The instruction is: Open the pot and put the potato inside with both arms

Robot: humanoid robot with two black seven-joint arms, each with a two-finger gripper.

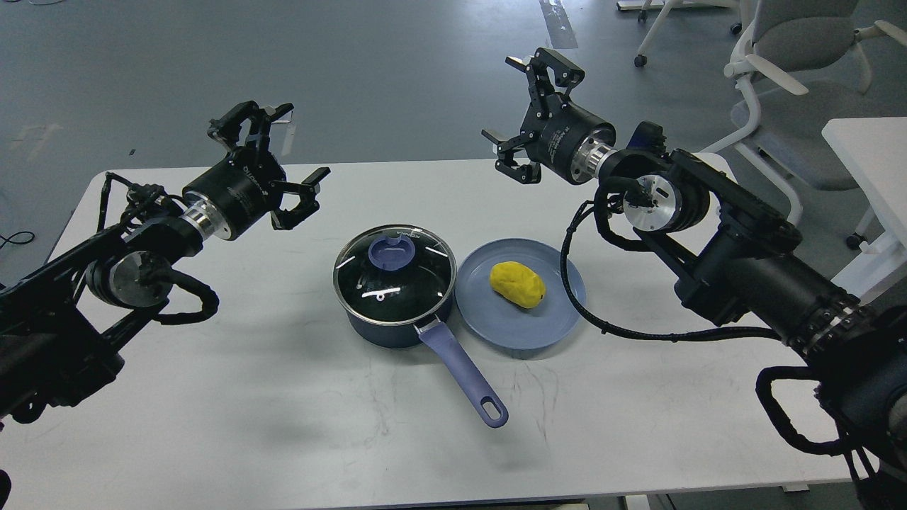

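Observation:
The dark navy pot (397, 312) stands mid-table with a glass lid (395, 273) on it; the lid has a lavender knob (391, 253). Its long lavender handle (464, 372) points toward the front right. The yellow potato (517, 284) lies on a light-blue plate (496, 322) just right of the pot. My left gripper (273, 159) hovers open above the table, left of and behind the pot, holding nothing. High behind the plate, my right gripper (521, 117) is also open and empty.
The white table (283, 411) has its far edge just behind the grippers. Office chairs (793, 42) and a second white table (868, 152) stand at the right. Cables loop off both arms, one reaching down near the plate's right rim.

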